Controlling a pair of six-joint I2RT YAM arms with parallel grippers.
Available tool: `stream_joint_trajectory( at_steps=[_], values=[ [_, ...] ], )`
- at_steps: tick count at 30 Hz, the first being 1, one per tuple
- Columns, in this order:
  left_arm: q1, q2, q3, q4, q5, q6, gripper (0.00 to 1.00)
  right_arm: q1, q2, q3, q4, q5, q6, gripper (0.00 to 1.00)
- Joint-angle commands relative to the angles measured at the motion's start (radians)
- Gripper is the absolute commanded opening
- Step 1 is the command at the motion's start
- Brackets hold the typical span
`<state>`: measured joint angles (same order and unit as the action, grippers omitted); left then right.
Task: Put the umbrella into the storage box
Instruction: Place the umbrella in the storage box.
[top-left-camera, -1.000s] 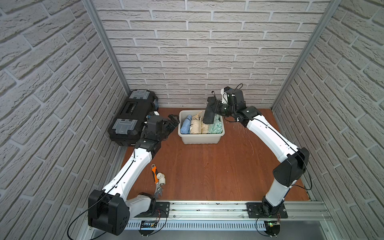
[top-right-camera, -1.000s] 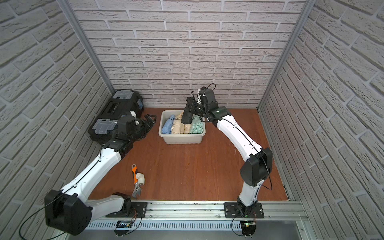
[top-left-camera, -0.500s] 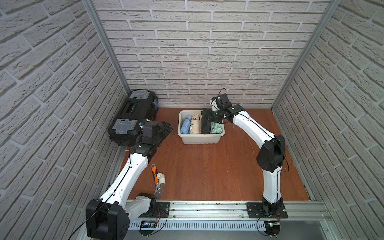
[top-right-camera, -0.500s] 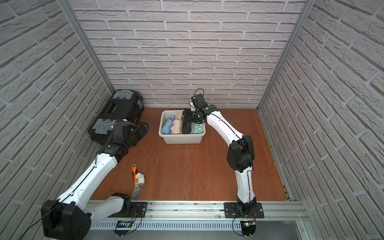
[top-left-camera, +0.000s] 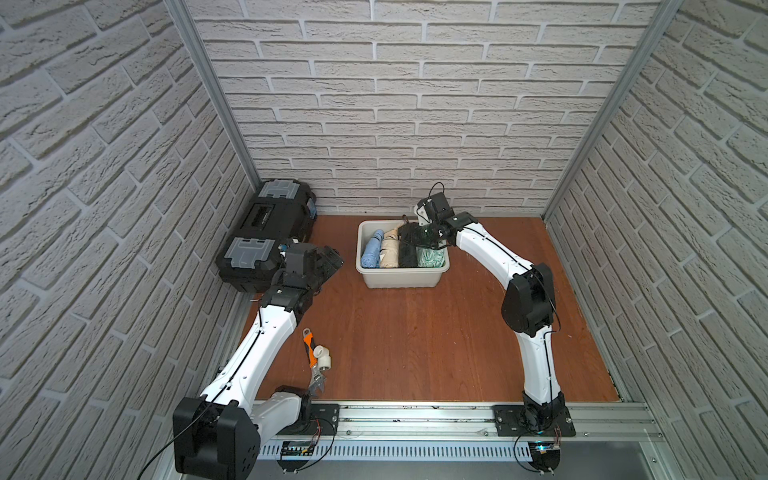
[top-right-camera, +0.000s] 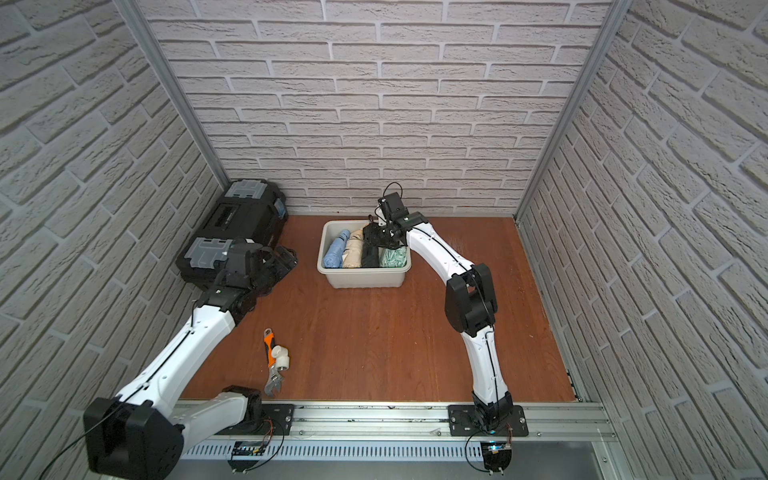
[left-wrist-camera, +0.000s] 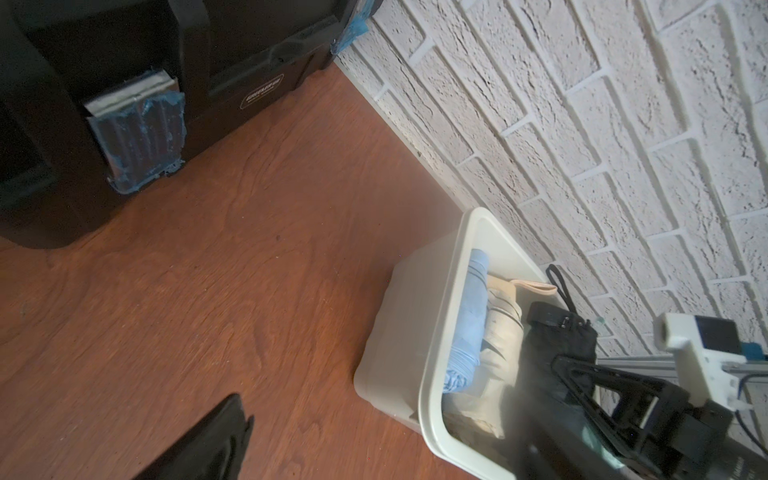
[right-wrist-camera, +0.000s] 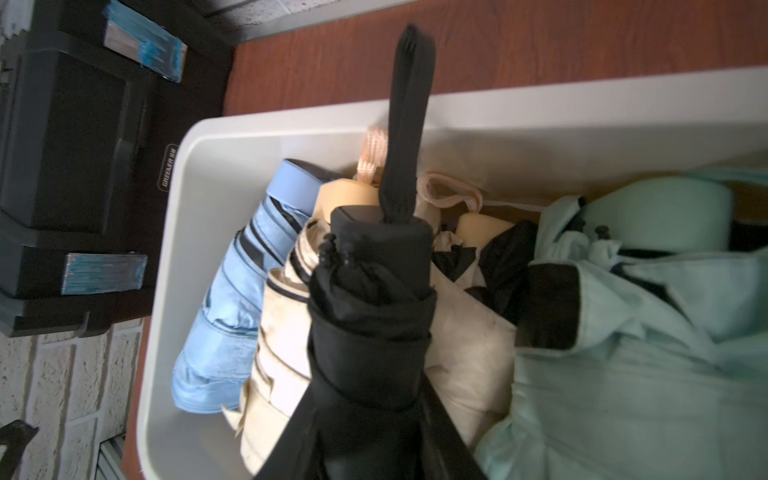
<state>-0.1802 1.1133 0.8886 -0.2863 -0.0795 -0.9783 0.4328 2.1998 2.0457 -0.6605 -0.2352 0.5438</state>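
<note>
The off-white storage box (top-left-camera: 401, 282) (top-right-camera: 365, 280) stands near the back wall. A black folded umbrella (top-left-camera: 408, 253) (top-right-camera: 370, 254) (right-wrist-camera: 374, 299) lies in it between a beige umbrella (right-wrist-camera: 282, 332) and a mint one (right-wrist-camera: 623, 353), its strap pointing over the far rim. My right gripper (top-left-camera: 417, 237) (right-wrist-camera: 368, 399) reaches down into the box, a finger against each side of the black umbrella. My left gripper (top-left-camera: 328, 264) (left-wrist-camera: 374, 457) hovers open and empty over the floor, between the black toolbox and the box.
A black toolbox (top-left-camera: 268, 232) with grey latches sits against the left wall. A blue umbrella (top-left-camera: 371, 251) lies at the box's left end. An orange-handled wrench (top-left-camera: 311, 353) and a white pipe fitting (top-left-camera: 323, 358) lie on the floor near the left arm's base.
My right arm has come down and brought the black umbrella from above the box to lie inside it. My left arm has drawn back a little toward the toolbox.
</note>
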Motion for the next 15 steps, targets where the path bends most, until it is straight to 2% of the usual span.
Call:
stream_joint_trajectory(
  at_steps=[1, 3, 9, 12, 15],
  values=[
    [0.016, 0.008, -0.013, 0.025, -0.040, 0.067, 0.98, -0.001, -0.034, 0.042, 0.045, 0.020, -0.016, 0.53],
    [0.020, 0.011, -0.017, 0.037, -0.060, 0.101, 0.98, 0.000, -0.063, 0.042, 0.041, 0.050, -0.041, 0.66],
    [0.030, 0.004, -0.056, 0.136, -0.147, 0.248, 0.98, -0.002, -0.214, -0.005, 0.025, 0.189, -0.168, 0.89],
    [0.030, -0.015, -0.088, 0.182, -0.189, 0.356, 0.98, -0.003, -0.372, -0.122, 0.056, 0.285, -0.240, 0.90],
    [0.031, -0.046, -0.143, 0.237, -0.234, 0.470, 0.98, -0.007, -0.563, -0.344, 0.160, 0.441, -0.276, 0.91]
  ],
)
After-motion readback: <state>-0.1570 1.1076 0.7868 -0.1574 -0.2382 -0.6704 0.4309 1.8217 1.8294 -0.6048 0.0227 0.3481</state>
